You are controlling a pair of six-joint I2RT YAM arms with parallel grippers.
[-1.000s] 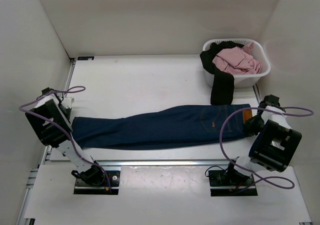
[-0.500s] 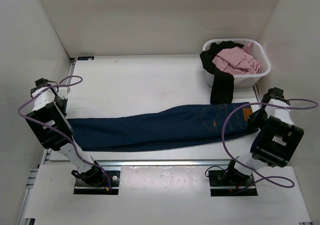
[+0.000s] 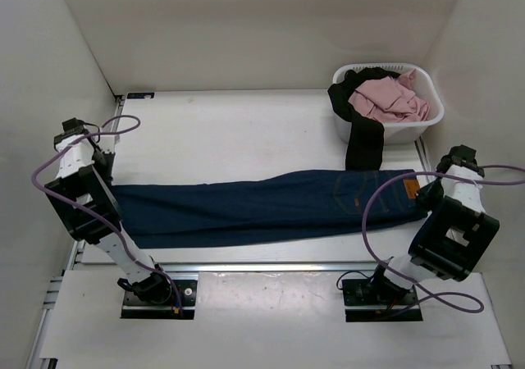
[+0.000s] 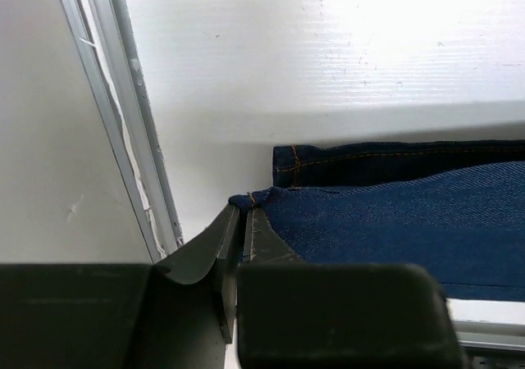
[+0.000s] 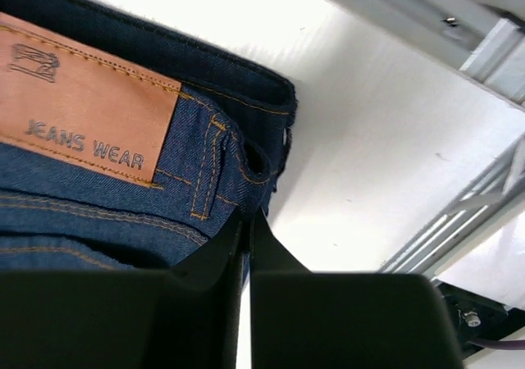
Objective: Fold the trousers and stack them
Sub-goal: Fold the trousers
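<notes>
The dark navy trousers (image 3: 262, 207) lie stretched flat across the table from left to right, legs together, waistband with its tan patch (image 3: 408, 190) at the right. My left gripper (image 4: 244, 211) is shut on the hem corner of a trouser leg (image 4: 394, 213) at the far left. My right gripper (image 5: 248, 215) is shut on the waistband edge of the trousers (image 5: 123, 180), just below a belt loop and beside the tan patch (image 5: 82, 119). In the top view the left gripper (image 3: 105, 187) and right gripper (image 3: 425, 195) stand at the two ends of the garment.
A white laundry basket (image 3: 426, 121) at the back right holds a pink garment (image 3: 385, 98), and a black garment (image 3: 363, 135) hangs over its front rim down to the table near the waistband. Metal rails run along the left (image 4: 131, 115) and right (image 5: 459, 221) table edges.
The right gripper has closed onto the waistband. The trousers have been drawn out straighter and longer, the hem end shifting back with the left gripper.
</notes>
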